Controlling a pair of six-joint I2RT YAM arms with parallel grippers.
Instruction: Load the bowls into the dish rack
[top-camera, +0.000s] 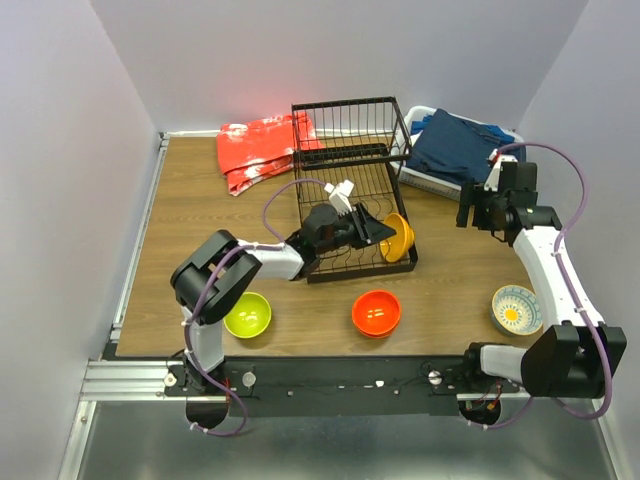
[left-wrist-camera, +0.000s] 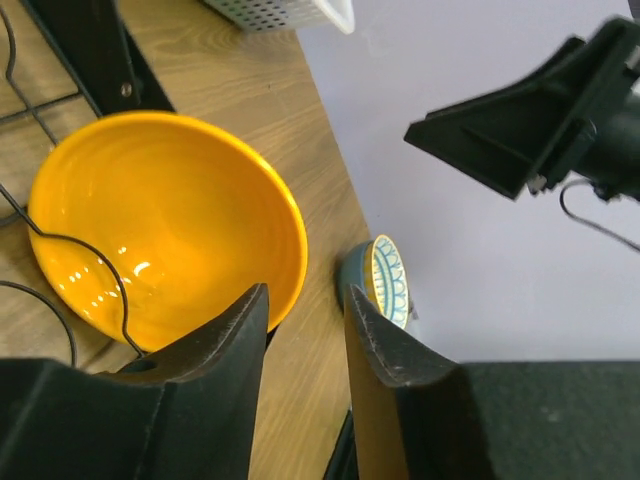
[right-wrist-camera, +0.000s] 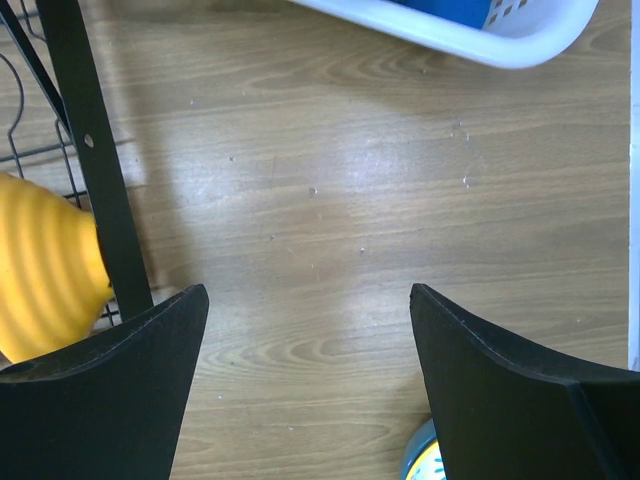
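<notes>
Wooden table (top-camera: 450, 300), white walls. Yellow-orange bowl (top-camera: 398, 238) leans on edge at the dish rack's (top-camera: 345, 103) near right corner. Left gripper (left-wrist-camera: 305, 300) jaws are parted and empty, one finger (left-wrist-camera: 230, 330) just beside the rim. Right gripper (right-wrist-camera: 310, 300) gapes over the table. Risk: that finger snags the rim on retreat and tips the bowl. Left wrist view shows the empty gap; the top view shows the lime green bowl (top-camera: 247, 315), red-orange bowl (top-camera: 376, 313) and patterned bowl (top-camera: 516, 309) unloaded.

I sit at a wooden table (top-camera: 190, 230) of pale grain, evenly lit (a faint sheen shows on the boards). Plain lilac-white walls (top-camera: 340, 50) close three sides — a metal rail (top-camera: 130, 378) edges the near side — grey floor (top-camera: 300, 455) below.
</notes>
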